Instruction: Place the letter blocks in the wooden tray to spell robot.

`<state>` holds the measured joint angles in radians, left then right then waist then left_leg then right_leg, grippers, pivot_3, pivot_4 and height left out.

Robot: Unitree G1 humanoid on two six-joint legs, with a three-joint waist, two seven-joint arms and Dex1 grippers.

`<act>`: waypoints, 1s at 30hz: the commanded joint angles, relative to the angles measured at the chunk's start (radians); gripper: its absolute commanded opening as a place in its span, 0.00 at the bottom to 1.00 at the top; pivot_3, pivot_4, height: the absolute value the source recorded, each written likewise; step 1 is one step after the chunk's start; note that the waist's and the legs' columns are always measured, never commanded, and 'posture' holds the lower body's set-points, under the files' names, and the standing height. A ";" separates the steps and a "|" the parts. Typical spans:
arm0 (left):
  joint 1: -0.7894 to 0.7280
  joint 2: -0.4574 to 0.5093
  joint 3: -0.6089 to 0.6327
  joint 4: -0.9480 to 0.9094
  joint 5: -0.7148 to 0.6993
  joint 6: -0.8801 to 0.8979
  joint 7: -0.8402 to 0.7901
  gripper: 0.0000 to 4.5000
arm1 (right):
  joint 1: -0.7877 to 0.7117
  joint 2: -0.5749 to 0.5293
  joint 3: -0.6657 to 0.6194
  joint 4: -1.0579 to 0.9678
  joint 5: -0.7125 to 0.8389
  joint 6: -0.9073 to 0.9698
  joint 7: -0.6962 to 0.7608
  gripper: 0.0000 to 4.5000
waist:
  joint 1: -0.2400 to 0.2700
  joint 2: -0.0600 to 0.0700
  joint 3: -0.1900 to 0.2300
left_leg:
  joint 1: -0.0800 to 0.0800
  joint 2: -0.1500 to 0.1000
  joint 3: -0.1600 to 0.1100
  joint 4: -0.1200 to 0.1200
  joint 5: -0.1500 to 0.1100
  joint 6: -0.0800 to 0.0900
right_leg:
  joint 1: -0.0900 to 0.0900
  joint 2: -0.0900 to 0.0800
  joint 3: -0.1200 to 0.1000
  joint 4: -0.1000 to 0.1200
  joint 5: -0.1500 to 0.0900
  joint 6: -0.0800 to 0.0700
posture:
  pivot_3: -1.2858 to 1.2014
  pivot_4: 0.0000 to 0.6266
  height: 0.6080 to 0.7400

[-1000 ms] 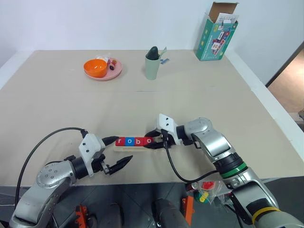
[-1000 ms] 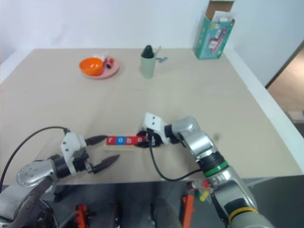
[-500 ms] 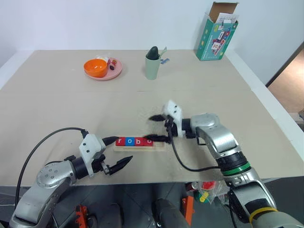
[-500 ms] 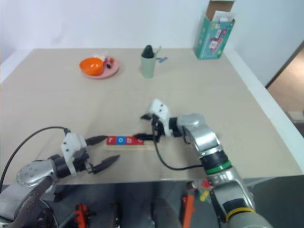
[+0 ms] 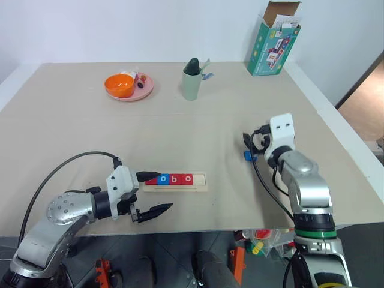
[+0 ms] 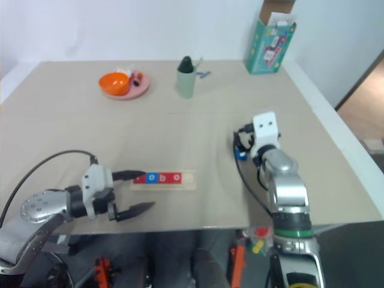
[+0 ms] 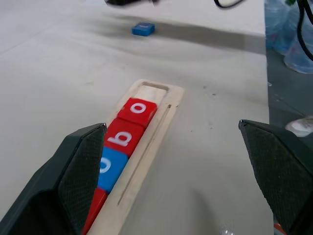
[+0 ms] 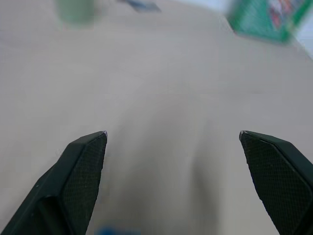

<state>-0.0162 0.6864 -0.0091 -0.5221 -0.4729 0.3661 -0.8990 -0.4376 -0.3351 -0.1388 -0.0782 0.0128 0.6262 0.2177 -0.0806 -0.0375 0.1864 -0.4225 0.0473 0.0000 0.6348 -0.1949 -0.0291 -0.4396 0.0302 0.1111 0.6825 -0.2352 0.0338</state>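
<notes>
I see the wooden tray [image 5: 176, 182] lying crosswise on the table [image 5: 90, 138], near the front edge. Four letter blocks [image 5: 171, 179] sit in its groove, touching in a row: red, blue, red, red, with o, b, o readable in the left wrist view. The slot at the tray's right end is bare. The fifth tile, a blue block [image 5: 247, 156], lies flat on the table at about 2 o'clock from the tray, well apart from it.

My left gripper [image 5: 155, 192] sits at the tray's left end, jaws wide apart, gripping nothing; one fingertip reaches over the first tile. My right gripper [image 5: 251, 144] hangs just beside the blue block, at its 12 o'clock, jaws spread and empty.

Far back are a pink plate [image 5: 139, 91] carrying an orange bowl [image 5: 120, 85], a green cup [image 5: 192, 84] and a green carton [image 5: 274, 48].
</notes>
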 commanded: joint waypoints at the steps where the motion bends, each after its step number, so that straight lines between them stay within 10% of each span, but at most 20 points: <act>1: -0.010 0.002 -0.008 -0.005 0.010 -0.025 -0.013 1.00 | 0.023 0.054 -0.040 -0.130 0.034 0.074 -0.058 0.99 | -0.001 0.000 0.000 | 0.000 0.000 0.000 0.000 0.000 0.000 | 0.000 0.000 0.000 0.000 0.000 0.000 | 0.52 0.24 1.00; 19: -0.005 0.003 -0.030 0.007 0.046 -0.035 -0.027 1.00 | 0.101 0.126 -0.037 -0.136 0.095 0.189 -0.094 0.99 | 0.000 0.000 -0.001 | 0.000 0.000 0.000 0.002 0.001 0.000 | 0.001 0.000 -0.001 0.000 0.001 0.000 | 0.52 0.24 1.00; 30: 0.000 0.002 -0.027 0.012 0.054 -0.028 -0.021 1.00 | 0.107 0.128 0.018 -0.141 0.091 0.169 -0.092 0.27 | -0.001 0.000 -0.001 | 0.001 0.000 0.000 0.002 0.001 0.000 | 0.002 0.000 0.000 0.000 0.000 -0.003 | 0.52 0.24 1.00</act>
<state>-0.0134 0.6855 -0.0416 -0.4985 -0.4168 0.3474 -0.9218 -0.3408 -0.2036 -0.1428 -0.2033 0.1096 0.7932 0.1235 -0.0812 -0.0376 0.1856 -0.4215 0.0473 0.0000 0.6371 -0.1943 -0.0286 -0.4380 0.0298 0.1109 0.6826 -0.2355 0.0307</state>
